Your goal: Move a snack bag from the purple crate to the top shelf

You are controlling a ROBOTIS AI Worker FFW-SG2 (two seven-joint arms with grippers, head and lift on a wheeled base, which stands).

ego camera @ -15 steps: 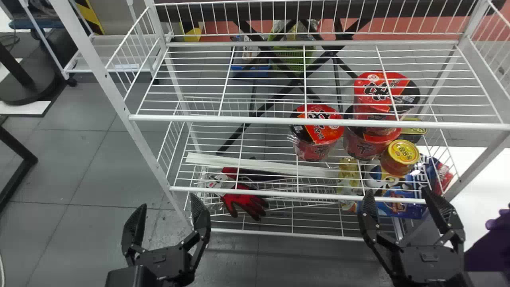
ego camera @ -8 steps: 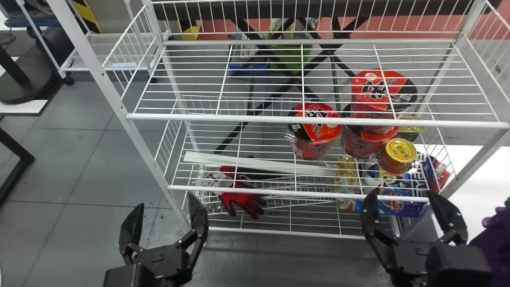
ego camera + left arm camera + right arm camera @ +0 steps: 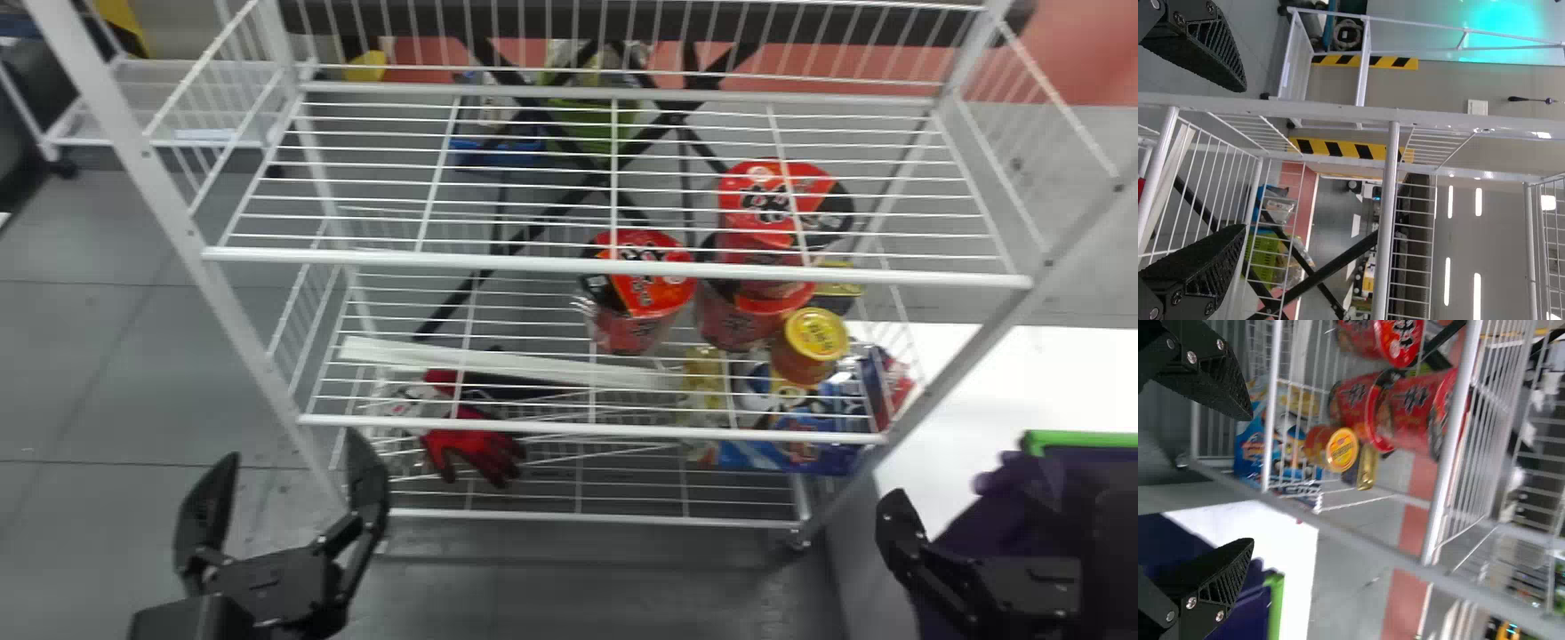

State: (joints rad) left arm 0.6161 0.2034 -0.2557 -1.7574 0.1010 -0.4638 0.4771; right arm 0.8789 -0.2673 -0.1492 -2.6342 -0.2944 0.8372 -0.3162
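My left gripper (image 3: pixel 284 449) stands open in front of the rack's left end in the head view; in the left wrist view the left gripper (image 3: pixel 1241 159) has nothing between its fingers. At the lower right of the head view, my right gripper (image 3: pixel 1013 582) overlaps the purple crate (image 3: pixel 978 533). In the right wrist view the right gripper (image 3: pixel 1250 480) is open and empty, with the purple crate (image 3: pixel 1251 613) beyond one finger. The top shelf (image 3: pixel 622 265) is a white wire rack level. I cannot make out a snack bag inside the crate.
The lower shelf carries red noodle cups (image 3: pixel 636 293), a yellow-lidded jar (image 3: pixel 809 347) and white strips. Below are red gloves (image 3: pixel 476 444) and blue packages (image 3: pixel 791 449). A white table (image 3: pixel 978 382) adjoins the rack's right post (image 3: pixel 969 338).
The head view has swung rightward, so the rack and left gripper appear farther left. More of the crate and a green edge show. The right gripper has moved right, from the rack's front toward the crate.
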